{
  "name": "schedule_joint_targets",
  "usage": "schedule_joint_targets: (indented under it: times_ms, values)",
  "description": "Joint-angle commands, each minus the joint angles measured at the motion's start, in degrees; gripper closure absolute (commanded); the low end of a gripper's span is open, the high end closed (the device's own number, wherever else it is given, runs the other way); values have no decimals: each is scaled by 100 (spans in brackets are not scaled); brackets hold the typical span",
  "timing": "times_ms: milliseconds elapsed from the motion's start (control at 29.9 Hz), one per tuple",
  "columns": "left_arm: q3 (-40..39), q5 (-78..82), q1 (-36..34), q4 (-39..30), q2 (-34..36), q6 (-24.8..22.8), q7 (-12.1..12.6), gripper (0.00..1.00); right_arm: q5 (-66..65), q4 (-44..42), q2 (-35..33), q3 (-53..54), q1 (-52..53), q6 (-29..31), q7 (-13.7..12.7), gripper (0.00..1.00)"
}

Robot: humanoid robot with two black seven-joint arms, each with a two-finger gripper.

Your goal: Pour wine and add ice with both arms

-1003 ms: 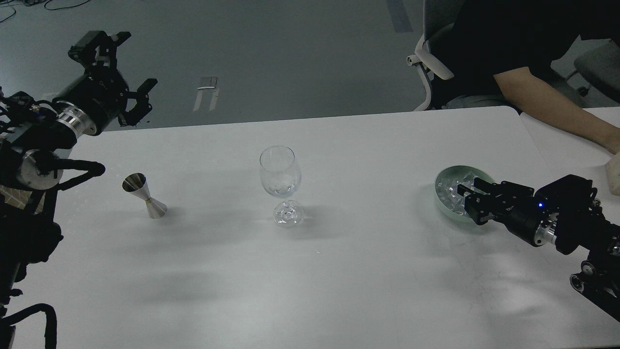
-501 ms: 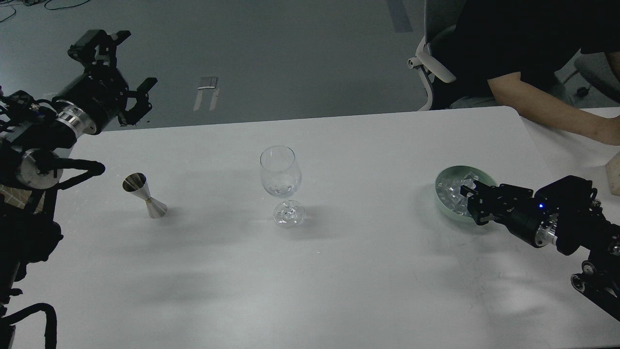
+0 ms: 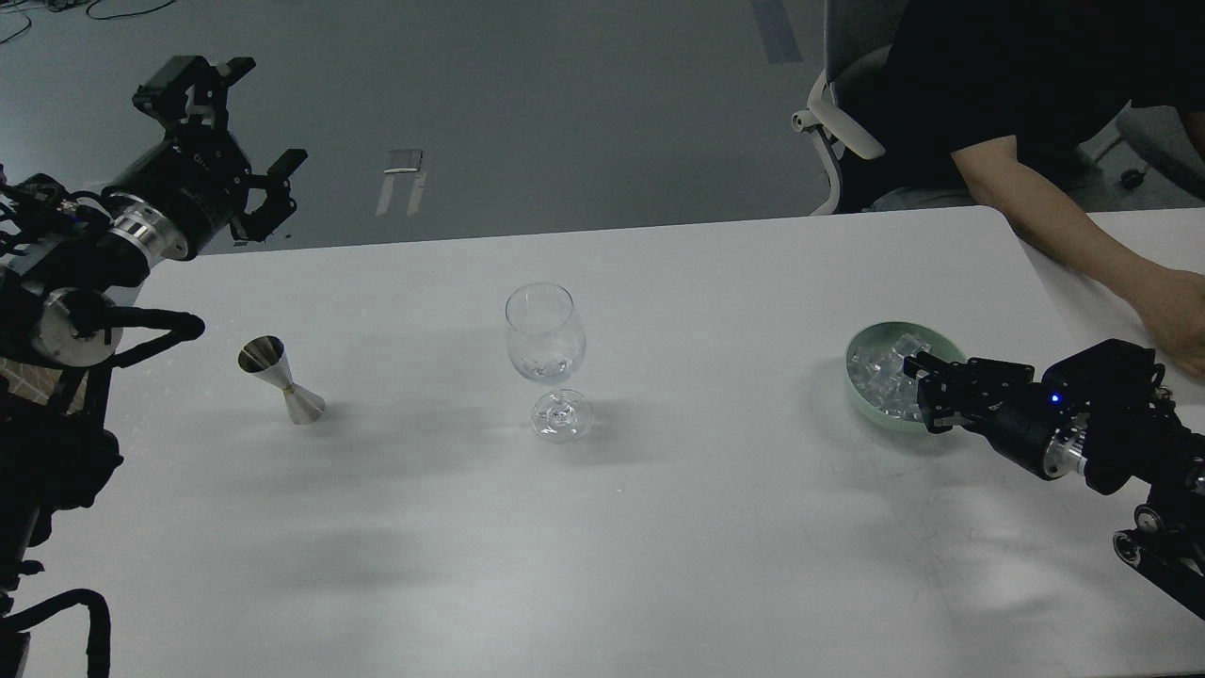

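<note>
The ice (image 3: 877, 375) is a heap of clear cubes in a pale green bowl (image 3: 859, 403) at the table's right. My right gripper (image 3: 918, 389) reaches in over the bowl's right rim, its dark fingers down among the cubes; I cannot tell whether they are shut on one. A clear stemmed wine glass (image 3: 545, 335) stands upright at the table's middle. A steel jigger (image 3: 280, 379) stands left of it. My left gripper (image 3: 268, 115) is open and empty, raised above the table's far left corner, well away from the jigger.
A seated person's bare forearm (image 3: 1054, 215) and hand (image 3: 1177, 315) rest on the table's far right, close behind my right arm. An office chair (image 3: 838, 113) stands beyond the far edge. The white table (image 3: 602, 546) ends just behind the left gripper.
My right gripper has drawn back a little to the right inside the bowl. The person's arm has shifted and the hand now lies on the table. The left arm has barely moved.
</note>
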Motion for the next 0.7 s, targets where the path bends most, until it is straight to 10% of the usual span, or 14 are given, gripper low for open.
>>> schedule_joint_targets:
  times_ms: [0,668]
  values:
    - [0,0,2,-18,-30,22,0,2,1,-9,-1,1,0,-1,0,81]
    - [0,0,-16,-27,-65,22,0,2,71,-53,-1,9,62,-1,-62,72]
